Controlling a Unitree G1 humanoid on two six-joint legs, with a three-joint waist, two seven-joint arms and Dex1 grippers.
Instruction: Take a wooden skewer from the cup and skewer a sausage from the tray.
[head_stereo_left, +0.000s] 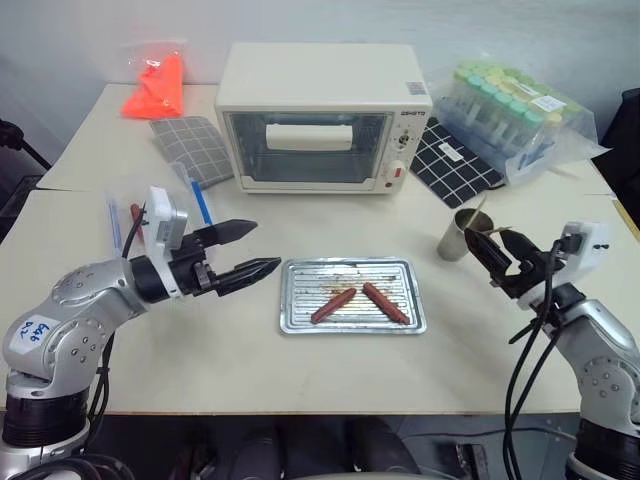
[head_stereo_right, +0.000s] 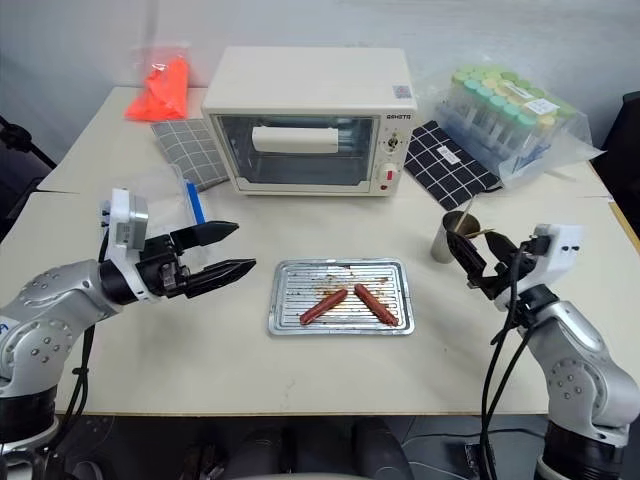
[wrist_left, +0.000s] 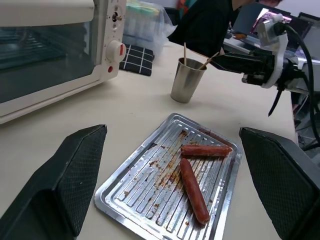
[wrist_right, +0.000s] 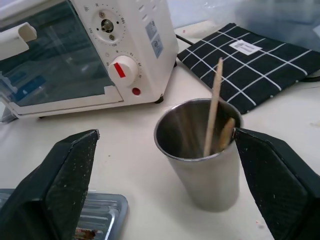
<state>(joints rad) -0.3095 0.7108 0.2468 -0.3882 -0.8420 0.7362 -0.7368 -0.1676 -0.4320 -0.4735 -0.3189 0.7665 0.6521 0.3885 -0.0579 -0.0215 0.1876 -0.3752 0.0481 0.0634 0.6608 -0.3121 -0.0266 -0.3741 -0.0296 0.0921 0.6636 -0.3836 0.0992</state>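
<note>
1. The rectangular shiny silver metal baking tray (head_stereo_left: 352, 297), ribbed and stained brown, lies flat on the pale table (head_stereo_left: 230, 360), right in front of the cream toaster oven (head_stereo_left: 322, 115).
2. Two slim reddish-brown sausages (head_stereo_left: 334, 305) lie on the tray floor side by side, their far ends close together, their near ends apart.
3. Over on the robot's right of the tray stands the small dull silver metal cup (wrist_right: 202, 150), upright, with thin pale wooden skewers (wrist_right: 214, 113) leaning inside it; one pokes well above the rim.
4. The right gripper (wrist_right: 165, 185) sits just beside the cup, black fingers spread wide, one fingertip on either side of it, nothing held.
5. The left gripper (head_stereo_left: 242, 250) hovers above the table on the robot's left of the tray, pointing towards it, jaws wide apart and empty.
6. Behind the cup, a black gridded mat (head_stereo_left: 452, 160) lies flat, and a clear bag of green-capped plastic tubes (head_stereo_left: 510, 110) rests beside it.
</note>
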